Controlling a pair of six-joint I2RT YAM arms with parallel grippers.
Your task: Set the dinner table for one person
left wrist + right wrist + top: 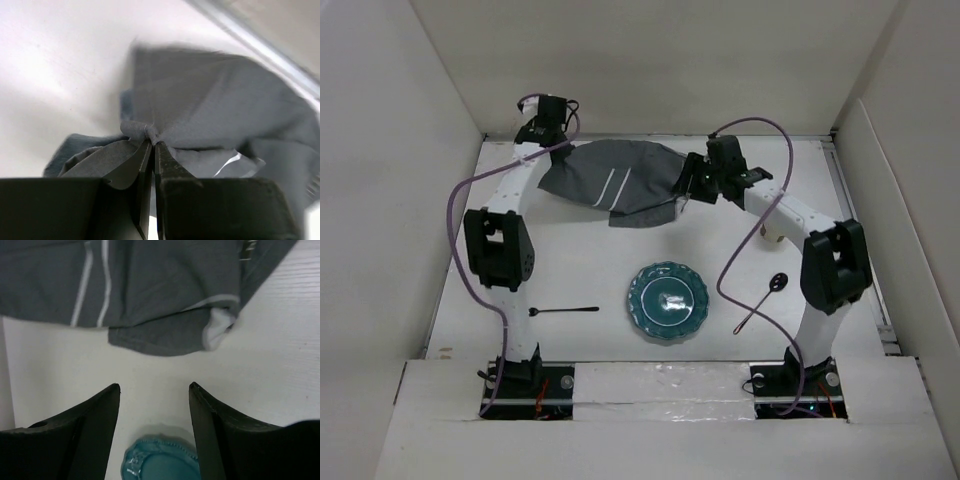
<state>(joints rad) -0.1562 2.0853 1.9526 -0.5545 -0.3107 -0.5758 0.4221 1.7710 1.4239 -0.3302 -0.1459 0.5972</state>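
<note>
Closest to the arm bases, a scalloped teal plate (667, 301) sits on the big white bench (600, 250), with a thin black utensil (565, 311) off to its left and a black spoon (763, 298) to its right. Further back the right claw (155, 386) hangs with fingers spread by the grey striped cloth (620, 180). At the far left, the left claw (152, 141) is pinched tight on a bunch of that cloth

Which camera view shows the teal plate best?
The top external view: the whole plate shows there, on the table. The right wrist view catches only its edge. The left wrist view shows none of it.
</note>
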